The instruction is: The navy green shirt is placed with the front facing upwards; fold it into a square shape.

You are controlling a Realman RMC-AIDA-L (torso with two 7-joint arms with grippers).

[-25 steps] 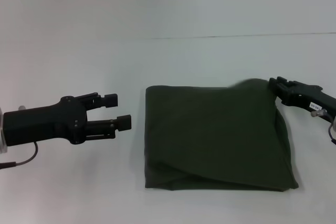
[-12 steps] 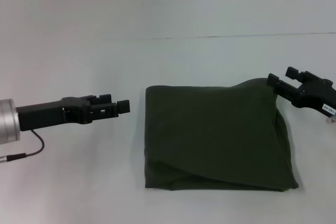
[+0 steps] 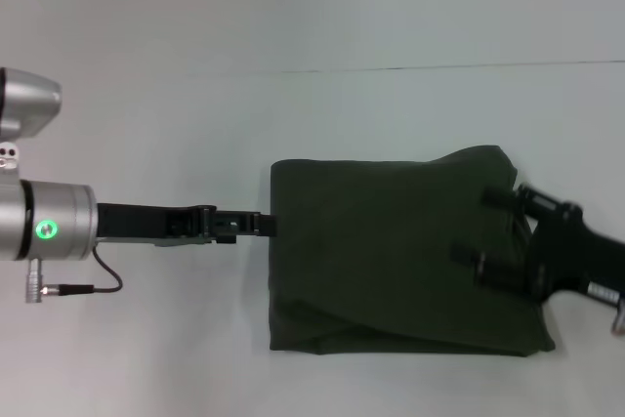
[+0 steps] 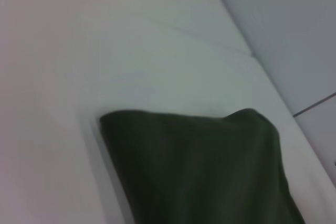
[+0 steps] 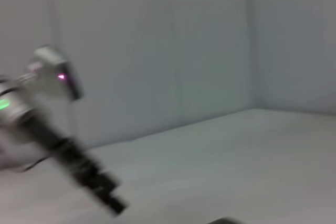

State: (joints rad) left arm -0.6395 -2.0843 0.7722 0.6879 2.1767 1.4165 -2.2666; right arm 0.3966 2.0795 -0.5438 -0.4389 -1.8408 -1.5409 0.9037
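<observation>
Left gripper (image 3: 262, 225) lies edge-on at the shirt's (image 3: 391, 251) left hem, aperture unclear. Right gripper (image 3: 485, 233), fingers spread, empty, over the shirt's right side. Shirt: matte olive cotton, rough folded square on white table (image 3: 146, 339).

Left wrist: shirt (image 4: 199, 166), soft rounded corners.

Right wrist: left gripper (image 5: 113, 199) blurred.

Shirt (image 3: 391, 261): soft matt cloth, dark olive, plain weave look, no sheen; surface shows shallow creases and a folded edge along the near side. Same dull cloth in the left wrist view (image 4: 205, 166). Table (image 3: 146, 339): smooth, pale, matt with a faint soft reflection. Left gripper (image 3: 256, 225): black matt plastic or coated metal; arm segment behind it (image 3: 49, 227) is brushed silver metal, satin finish. Right gripper (image 3: 483, 236): black, matt, hard-surfaced. Cable (image 3: 93, 285) on the left arm: dark, smooth rubbery sheath.
</observation>
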